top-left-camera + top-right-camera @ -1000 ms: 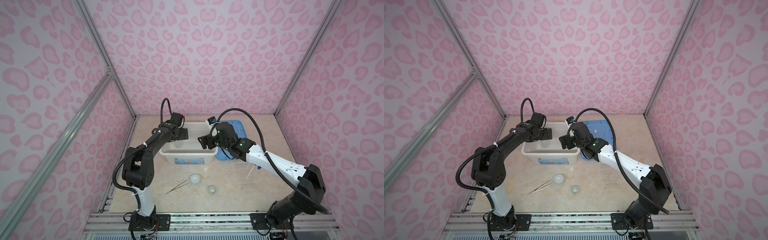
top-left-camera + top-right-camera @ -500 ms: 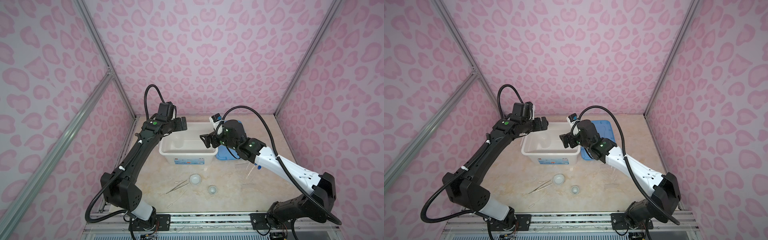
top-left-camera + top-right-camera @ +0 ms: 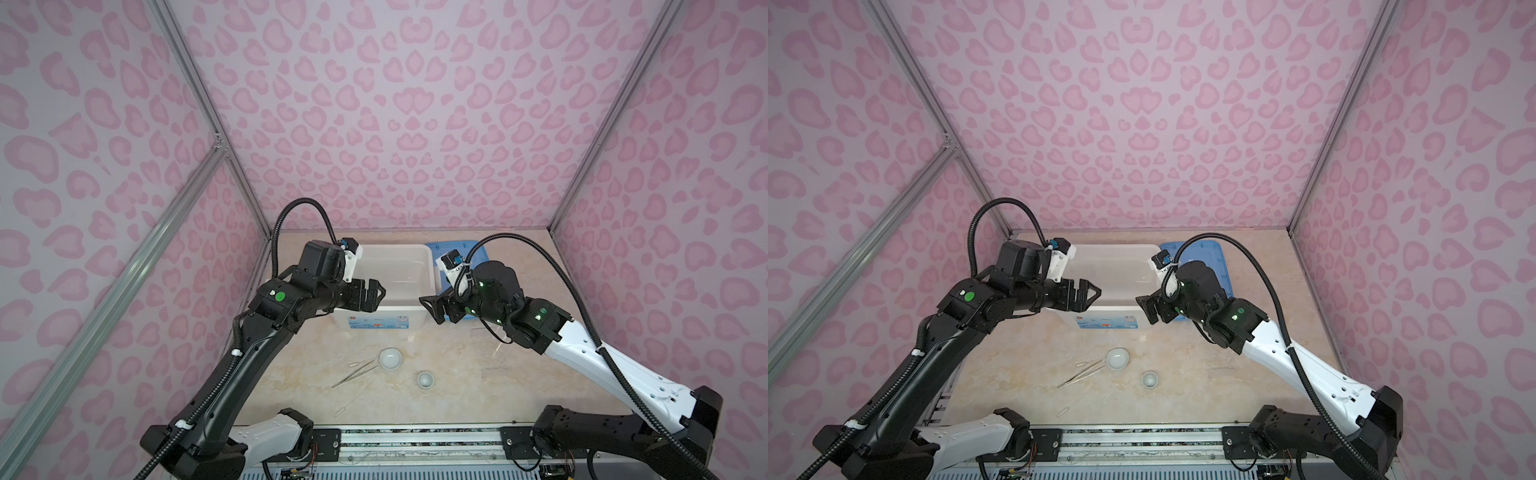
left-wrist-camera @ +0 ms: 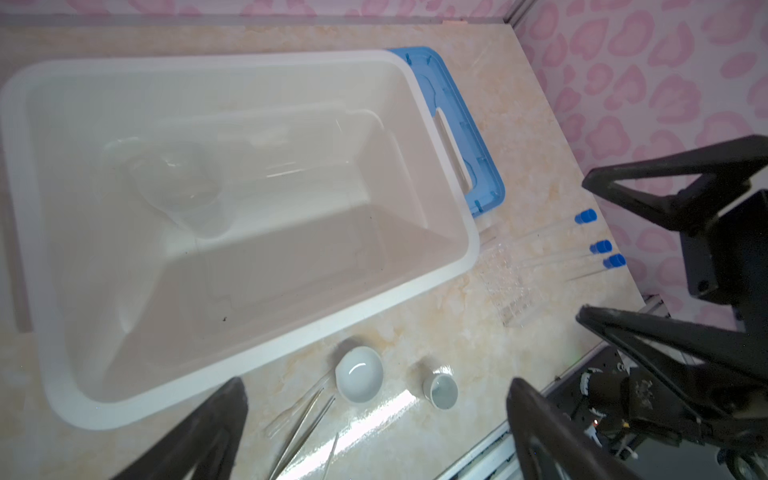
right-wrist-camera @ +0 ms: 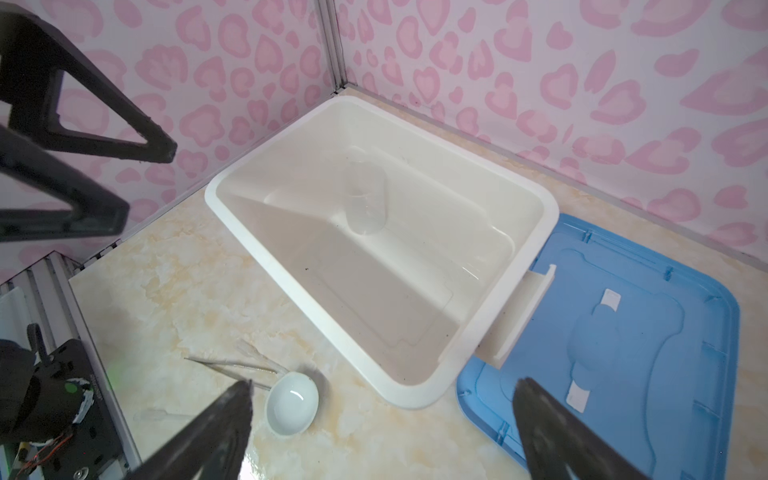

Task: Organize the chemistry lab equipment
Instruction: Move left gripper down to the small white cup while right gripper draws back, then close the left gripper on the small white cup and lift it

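**Operator:** State of both hands?

**Supervisor:** Left hand (image 3: 379, 297) and right hand (image 3: 430, 309): jaws spread wide, nothing held. They face each other above the front rim of the white bin (image 3: 390, 322), well clear of the table (image 3: 478, 374).

**Operator:** What lies nearest?

**Supervisor:** The clear beaker (image 5: 365, 203), upright inside the bin, below and between the two hands. It appears stowed, so leave it.

**Operator:** Next out?

**Supervisor:** On the table below the hands, outside the bin's front wall:
- The larger dish (image 3: 390, 358), with the tweezers (image 3: 353, 373) just beside it.
- The smaller dish (image 3: 425, 379), set apart.

The dishes look glazed, so treat them as rigid, slick and liable to chip. Take each across the rim, one finger inside and one outside. The tweezers are thin and lie flat. Pinch across both legs at mid-length and expect them to skate.

**Operator:** Farthest?

**Supervisor:**
- **Dropper:** The dropper (image 3: 1062, 412) lies beyond the tweezers, toward the arm bases. It is probably light, with a soft bulb, so hold it by the stem.
- **Tubes:** The three tubes (image 4: 600, 247) with blue caps lie side by side, below and behind the right hand, near a corner of the blue lid (image 5: 623, 332). They will likely roll and may be fragile. Close gently at mid-length, square to the axis
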You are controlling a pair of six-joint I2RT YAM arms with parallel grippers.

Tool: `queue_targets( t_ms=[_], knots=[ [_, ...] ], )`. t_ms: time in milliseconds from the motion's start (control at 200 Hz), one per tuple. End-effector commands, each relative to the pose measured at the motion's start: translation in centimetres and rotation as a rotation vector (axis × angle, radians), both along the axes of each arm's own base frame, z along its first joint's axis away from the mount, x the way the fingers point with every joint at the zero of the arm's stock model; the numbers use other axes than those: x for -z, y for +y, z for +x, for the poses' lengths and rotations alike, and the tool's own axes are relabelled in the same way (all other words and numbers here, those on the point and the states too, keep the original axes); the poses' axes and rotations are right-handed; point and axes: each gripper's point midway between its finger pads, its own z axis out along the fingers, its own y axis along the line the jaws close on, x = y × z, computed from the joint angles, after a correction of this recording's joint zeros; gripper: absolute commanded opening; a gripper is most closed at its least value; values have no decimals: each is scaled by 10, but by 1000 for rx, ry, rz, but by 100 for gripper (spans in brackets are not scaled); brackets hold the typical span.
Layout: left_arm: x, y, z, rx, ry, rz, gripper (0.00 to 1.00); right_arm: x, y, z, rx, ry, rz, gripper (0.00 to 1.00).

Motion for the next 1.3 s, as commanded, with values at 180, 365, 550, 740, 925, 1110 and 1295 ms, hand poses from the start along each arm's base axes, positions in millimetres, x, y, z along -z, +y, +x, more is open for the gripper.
queue_targets(
  t_ms=[180,365,550,740,925,1110,1295],
  knots=[
    [90,-12,-49,-49,199,-6,98,40,-18,-27,16,71,-24,98],
    [135,-19,-56,-149,241,36,97,50,-19,-35,26,76,-34,98],
    [160,-28,-56,-221,209,60,99,55,-23,-38,45,63,-50,98],
    [175,-23,-52,-292,159,108,97,58,-26,-37,66,62,-52,98],
    [195,-33,-53,-291,170,130,96,63,-21,-37,57,71,-43,98],
    [214,-38,-50,-290,163,205,96,68,-20,-37,56,75,-37,98],
    [223,-53,-46,-257,169,241,94,72,-21,-38,60,79,-42,98]
  ],
)
